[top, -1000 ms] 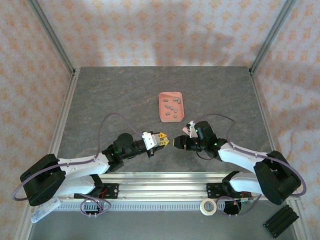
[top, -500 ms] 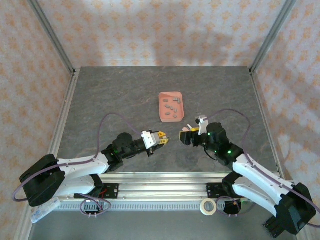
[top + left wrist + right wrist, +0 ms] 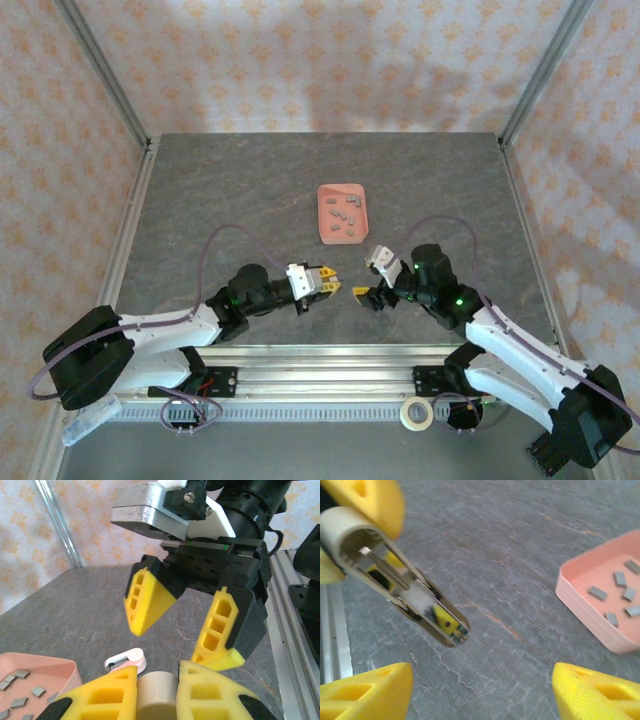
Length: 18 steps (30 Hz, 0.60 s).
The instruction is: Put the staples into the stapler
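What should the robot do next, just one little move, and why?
Probably swing the open, empty right end effector toward the stapler, because the left end effector holds the stapler with its channel opened up.

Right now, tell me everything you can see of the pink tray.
The tray is salmon-pink, shallow and rectangular, with rounded corners and a low raised wall; it looks like plastic. It lies flat on the grey stone-patterned table, beyond the left gripper and the right gripper, touching neither. Several small grey staples lie loose and scattered on its floor.
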Available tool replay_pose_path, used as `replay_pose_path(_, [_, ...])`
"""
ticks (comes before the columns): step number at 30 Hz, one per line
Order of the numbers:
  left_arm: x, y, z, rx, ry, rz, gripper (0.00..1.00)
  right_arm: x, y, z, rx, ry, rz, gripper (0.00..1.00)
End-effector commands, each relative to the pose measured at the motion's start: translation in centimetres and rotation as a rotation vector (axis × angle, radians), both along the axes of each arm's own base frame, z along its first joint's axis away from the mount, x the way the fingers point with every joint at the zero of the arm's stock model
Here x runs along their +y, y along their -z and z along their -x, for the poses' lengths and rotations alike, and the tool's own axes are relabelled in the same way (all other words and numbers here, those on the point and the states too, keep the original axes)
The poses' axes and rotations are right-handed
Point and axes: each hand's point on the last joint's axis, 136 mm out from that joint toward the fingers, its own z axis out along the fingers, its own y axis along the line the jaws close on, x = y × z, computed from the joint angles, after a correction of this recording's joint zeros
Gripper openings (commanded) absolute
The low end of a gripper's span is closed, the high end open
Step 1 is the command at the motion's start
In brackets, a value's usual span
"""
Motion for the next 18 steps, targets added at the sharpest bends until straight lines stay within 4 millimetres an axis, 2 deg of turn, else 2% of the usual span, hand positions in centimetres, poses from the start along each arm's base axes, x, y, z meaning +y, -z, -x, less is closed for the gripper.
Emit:
replay_pose_path(1, [-0.8, -2.4, 0.2, -0.055, 0.057, 0.059, 0.10, 1.9, -1.9, 0.9, -0.138, -0.193, -0.016, 0.74])
replay_pose_path(7, [-1.4, -2.9, 0.5, -0.051, 0.098, 0.094, 0.11, 4.2, -2.5, 2.2, -0.105, -0.375, -0.096, 0.73])
replay_pose_path(11, [-1.8, -3.0, 0.8, -0.039, 0.129, 0.110, 0.12, 4.9, -2.6, 2.2, -0.095, -0.418, -0.111, 0.73])
replay_pose_path(12, [-1.8, -3.7, 0.8, -0.055, 0.132, 0.137, 0.12, 5.0, -2.6, 2.4, -0.083, -0.438, -0.120, 0.72])
replay_pose_path(18, [-2.2, -4.0, 0.8, -0.055, 0.152, 0.162, 0.12, 5.3, -2.1, 2.6, -0.063, -0.463, -0.122, 0.66])
